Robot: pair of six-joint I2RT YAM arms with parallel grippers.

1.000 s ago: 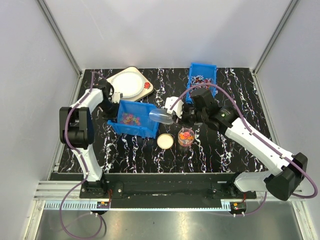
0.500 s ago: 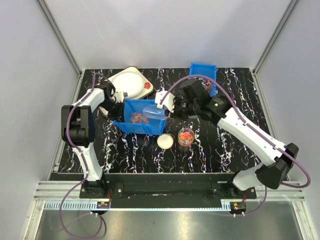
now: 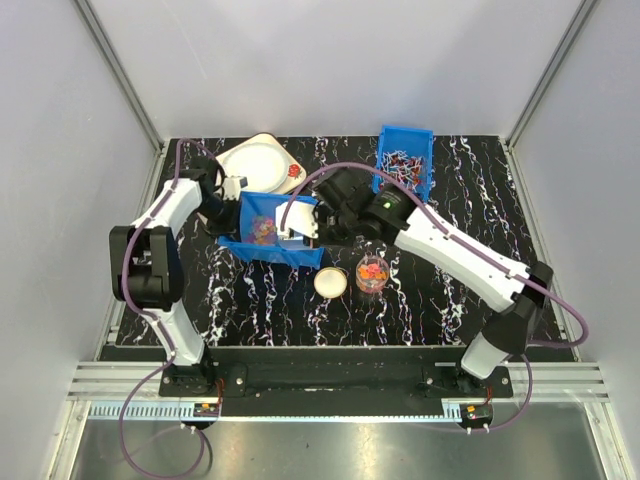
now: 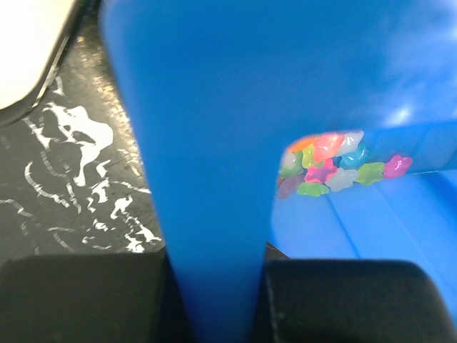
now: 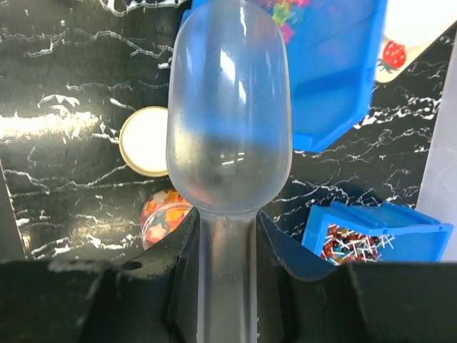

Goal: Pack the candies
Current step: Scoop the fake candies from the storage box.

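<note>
Sitting tipped up on the dark marbled table (image 3: 450, 290), the blue bin (image 3: 275, 252) has one wall pinched between the fingers of the left gripper (image 4: 216, 293) (clamped tight on it). Over on the other side, the right gripper (image 5: 227, 246) squeezes the handle of a clear scoop (image 5: 228, 121), its bowl poking out ahead of the fingertips toward the bin. Most of the candies (image 4: 328, 168) lie inside the bin just past the left fingers, and more fill a small cup (image 3: 372, 272) just off the right fingers.
</note>
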